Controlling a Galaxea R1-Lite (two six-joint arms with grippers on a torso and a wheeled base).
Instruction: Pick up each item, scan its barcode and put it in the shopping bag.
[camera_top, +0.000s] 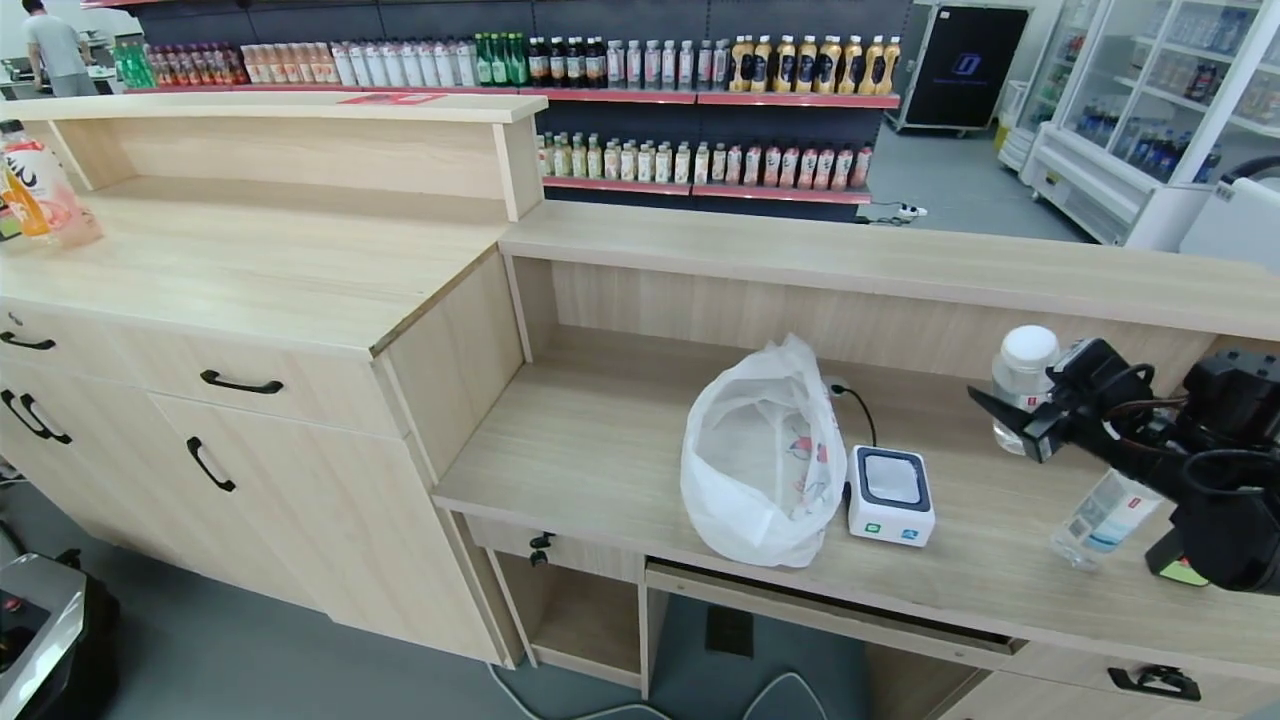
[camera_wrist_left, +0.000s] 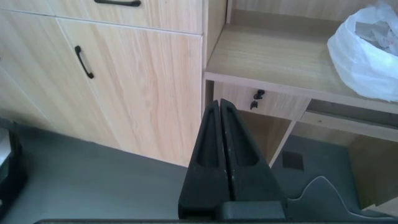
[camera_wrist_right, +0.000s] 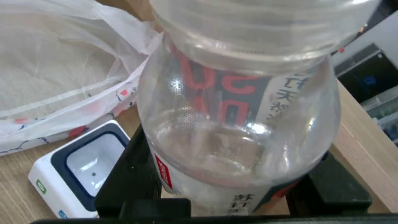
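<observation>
one bottle (camera_wrist_right: 236, 124) gripped between right jaws

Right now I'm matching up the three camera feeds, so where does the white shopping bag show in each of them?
Head view: the shopping bag stands mid-desk, just left of the scanner.
Left wrist view: the bag sits on the desk beyond the shut left gripper.
Right wrist view: the bag lies behind the bottle, next to the scanner.
Shared landmark: the wooden desk under the bag.
</observation>
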